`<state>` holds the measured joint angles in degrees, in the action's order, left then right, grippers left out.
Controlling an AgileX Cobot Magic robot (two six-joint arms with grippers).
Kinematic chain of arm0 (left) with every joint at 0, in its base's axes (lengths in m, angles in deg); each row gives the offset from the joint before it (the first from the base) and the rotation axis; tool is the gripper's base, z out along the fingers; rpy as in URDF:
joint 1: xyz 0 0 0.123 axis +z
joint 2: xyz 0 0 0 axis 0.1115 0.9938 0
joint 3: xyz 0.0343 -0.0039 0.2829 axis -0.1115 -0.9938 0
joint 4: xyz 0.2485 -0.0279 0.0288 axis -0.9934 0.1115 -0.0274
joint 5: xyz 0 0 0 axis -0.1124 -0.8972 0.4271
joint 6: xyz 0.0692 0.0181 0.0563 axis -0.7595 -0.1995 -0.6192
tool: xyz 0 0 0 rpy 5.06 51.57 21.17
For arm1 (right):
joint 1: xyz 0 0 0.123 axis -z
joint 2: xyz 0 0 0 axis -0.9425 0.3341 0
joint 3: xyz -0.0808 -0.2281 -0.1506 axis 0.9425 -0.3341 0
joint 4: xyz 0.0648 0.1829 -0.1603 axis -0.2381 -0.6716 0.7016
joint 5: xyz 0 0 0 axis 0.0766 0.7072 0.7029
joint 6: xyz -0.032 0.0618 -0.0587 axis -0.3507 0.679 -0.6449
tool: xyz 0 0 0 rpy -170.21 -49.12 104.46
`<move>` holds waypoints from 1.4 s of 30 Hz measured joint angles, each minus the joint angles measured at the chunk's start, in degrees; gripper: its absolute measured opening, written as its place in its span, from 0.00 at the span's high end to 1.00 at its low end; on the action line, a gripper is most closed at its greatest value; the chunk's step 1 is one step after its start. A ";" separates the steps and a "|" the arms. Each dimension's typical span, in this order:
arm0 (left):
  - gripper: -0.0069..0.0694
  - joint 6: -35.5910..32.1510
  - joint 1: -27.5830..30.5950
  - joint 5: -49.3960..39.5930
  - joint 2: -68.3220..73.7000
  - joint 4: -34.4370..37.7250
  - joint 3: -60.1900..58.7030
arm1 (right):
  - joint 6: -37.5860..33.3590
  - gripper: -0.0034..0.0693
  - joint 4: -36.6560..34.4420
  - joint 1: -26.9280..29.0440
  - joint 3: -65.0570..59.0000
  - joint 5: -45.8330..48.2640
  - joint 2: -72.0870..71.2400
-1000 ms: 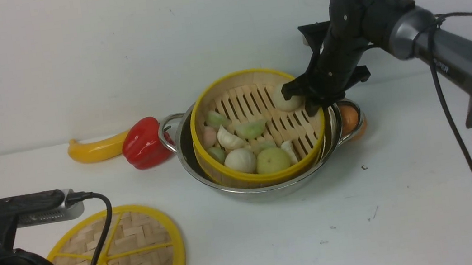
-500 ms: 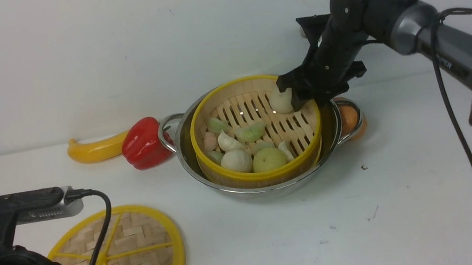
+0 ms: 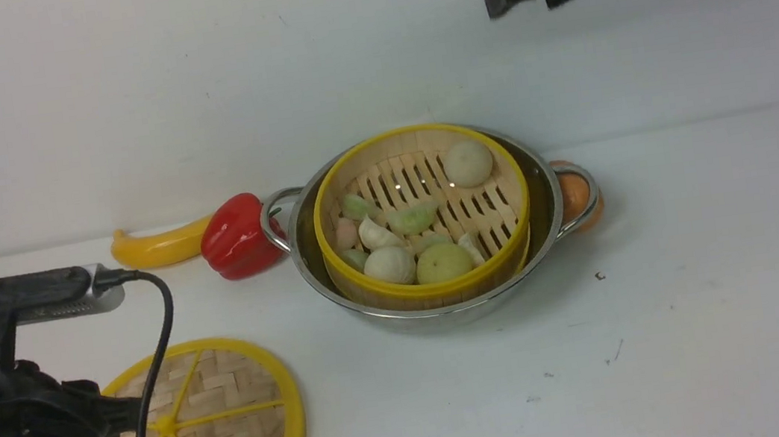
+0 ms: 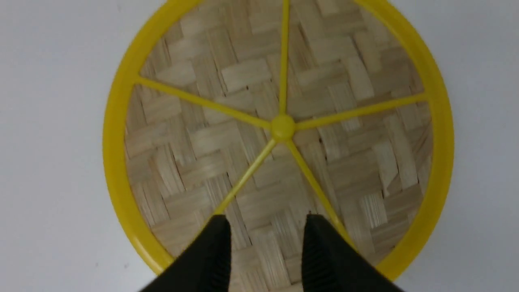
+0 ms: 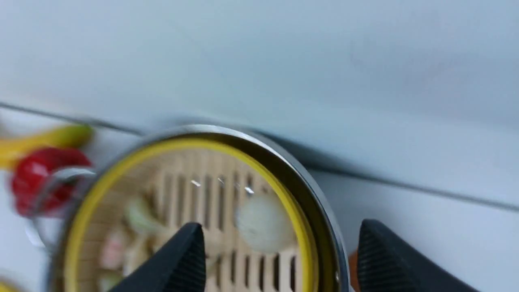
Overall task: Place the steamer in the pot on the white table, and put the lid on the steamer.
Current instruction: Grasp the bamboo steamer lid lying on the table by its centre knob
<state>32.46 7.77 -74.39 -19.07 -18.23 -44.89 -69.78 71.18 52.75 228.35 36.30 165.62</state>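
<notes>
1. Right gripper [image 5: 279,229]: jaws spread wide, nothing between them, high above the pot [image 3: 447,312].
2. Over the lid [image 3: 232,397] hovers the left gripper [image 4: 267,221], fingers parted and empty, seemingly not touching the weave.
3. Inside the pot sits the steamer [image 3: 436,289], level, with toy buns [image 3: 466,162] on its slats.
4. Flat on the white table [image 3: 674,324], the lid lies to the pot's front left, well apart from it.

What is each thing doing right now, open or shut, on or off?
steamer: sitting in the pot, uncovered
pot: holding the steamer
lid: flat on the table, off the steamer
left gripper: open, empty, over the lid
right gripper: open, empty, high up
</notes>
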 joint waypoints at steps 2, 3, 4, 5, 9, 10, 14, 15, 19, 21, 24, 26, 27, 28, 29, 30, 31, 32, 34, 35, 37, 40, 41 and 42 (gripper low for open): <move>0.59 0.00 0.00 2.01 0.04 0.00 0.00 | -1.54 0.31 -0.54 0.26 -3.64 -0.50 -7.15; 0.59 0.00 0.00 2.29 0.04 0.00 0.00 | -2.03 0.31 -0.54 0.31 -4.99 -0.59 -8.89; 0.59 0.00 0.00 2.60 0.04 0.00 0.00 | -2.86 0.33 -0.20 0.42 -7.74 -0.65 -11.86; 0.59 0.00 0.00 2.96 0.04 0.00 0.00 | -3.69 0.33 0.48 0.56 -10.99 -0.75 -14.99; 0.59 0.00 0.00 4.25 2.19 1.03 0.09 | -5.13 0.37 4.34 0.62 -26.41 -0.65 -28.32; 0.59 0.00 0.00 4.25 3.22 1.20 0.30 | -5.48 0.38 4.84 0.62 -30.74 -0.58 -31.11; 0.59 -0.21 -0.19 3.76 10.69 1.60 3.88 | -6.79 0.42 5.14 0.62 -46.39 -0.27 -44.83; 0.59 -0.31 -0.19 3.33 12.72 1.60 5.31 | -7.20 0.43 5.24 0.62 -49.64 -0.14 -48.03; 0.59 -0.44 -0.19 0.04 19.87 1.60 11.49 | -7.57 0.45 5.92 0.62 -58.53 0.25 -58.41; 0.59 -0.44 -0.19 -3.36 23.00 1.66 14.84 | -7.62 0.45 6.31 0.62 -61.48 0.31 -62.52; 0.59 -0.44 -0.19 -8.14 26.22 1.70 17.94 | -7.62 0.46 6.64 0.62 -63.39 0.31 -66.21; 0.59 -0.44 -0.19 -10.79 27.92 1.89 18.98 | -7.67 0.46 7.20 0.62 -63.73 0.31 -68.27; 0.59 -0.44 -0.19 -11.67 28.68 2.29 19.05 | -7.67 0.46 7.51 0.62 -63.79 0.31 -68.75; 0.59 -0.44 -0.40 -12.22 29.19 2.58 19.10 | -7.67 0.46 7.94 0.62 -63.79 0.31 -69.19; 0.59 -0.44 -0.46 -12.40 29.49 2.63 19.10 | -7.67 0.46 8.05 0.62 -63.79 0.31 -69.33; 0.59 -0.44 -0.54 -12.40 29.83 2.70 19.10 | -7.67 0.46 8.28 0.62 -63.79 0.31 -69.50; 0.59 -0.44 -0.86 -12.40 30.20 2.77 19.10 | -7.67 0.46 8.40 0.62 -63.79 0.31 -69.55; 0.59 -0.44 -1.13 -12.06 30.49 2.82 19.10 | -7.61 0.46 8.60 0.62 -63.79 0.31 -69.55; 0.59 -0.44 -1.68 -11.51 30.81 2.82 19.10 | -7.61 0.46 8.66 0.62 -63.79 0.26 -69.49; 0.59 -0.44 -1.95 -11.29 30.96 2.82 19.10 | -7.61 0.46 8.73 0.62 -63.79 0.26 -69.49; 0.59 -0.44 -2.65 -10.57 31.76 2.82 19.22 | -7.61 0.46 8.74 0.62 -63.79 0.26 -69.49; 0.61 0.01 -3.03 -10.56 32.67 2.47 19.58 | -7.61 0.46 8.86 0.62 -63.79 0.26 -69.49; 0.63 0.28 -3.03 -10.56 32.72 2.32 19.63 | -7.61 0.46 8.86 0.62 -63.79 0.26 -69.49; 0.67 0.82 -3.03 -10.63 32.87 1.46 19.69 | -7.61 0.46 8.86 0.62 -63.79 0.26 -69.49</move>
<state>33.28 4.74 -85.03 13.79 -16.78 -25.20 -77.39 80.03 53.38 164.56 36.56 96.13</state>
